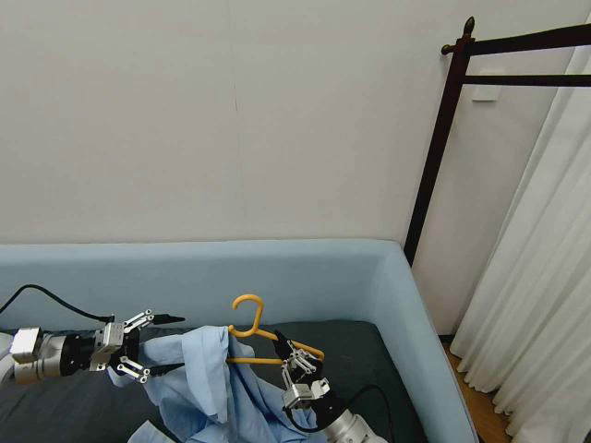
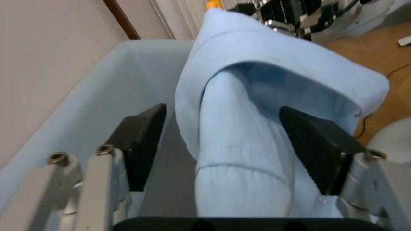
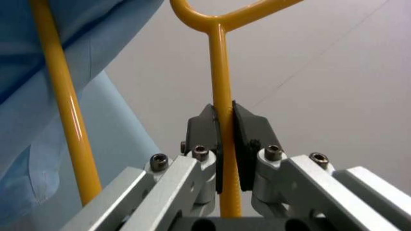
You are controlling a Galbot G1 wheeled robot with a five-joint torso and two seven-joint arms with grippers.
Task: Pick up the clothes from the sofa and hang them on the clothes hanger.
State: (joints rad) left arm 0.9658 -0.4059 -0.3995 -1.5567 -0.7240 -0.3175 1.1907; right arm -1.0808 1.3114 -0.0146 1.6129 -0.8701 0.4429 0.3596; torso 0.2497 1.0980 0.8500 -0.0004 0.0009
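A light blue shirt (image 1: 211, 380) hangs draped on a yellow hanger (image 1: 247, 318) above the sofa's dark seat. My right gripper (image 1: 288, 353) comes up from below and is shut on the hanger; in the right wrist view its gripper (image 3: 226, 139) clamps the yellow hanger (image 3: 219, 67) rod, with the shirt (image 3: 57, 33) beside it. My left gripper (image 1: 174, 345) is open at the shirt's left edge. In the left wrist view a fold of the shirt (image 2: 257, 144) lies between the spread pads (image 2: 144, 139) of that gripper (image 2: 228, 144).
The light blue sofa (image 1: 277, 268) has a high back and a right arm (image 1: 416, 351). A dark wooden clothes rack (image 1: 441, 129) stands beyond the sofa's right end, its bars (image 1: 526, 81) high up. White curtains (image 1: 545, 305) hang at the right.
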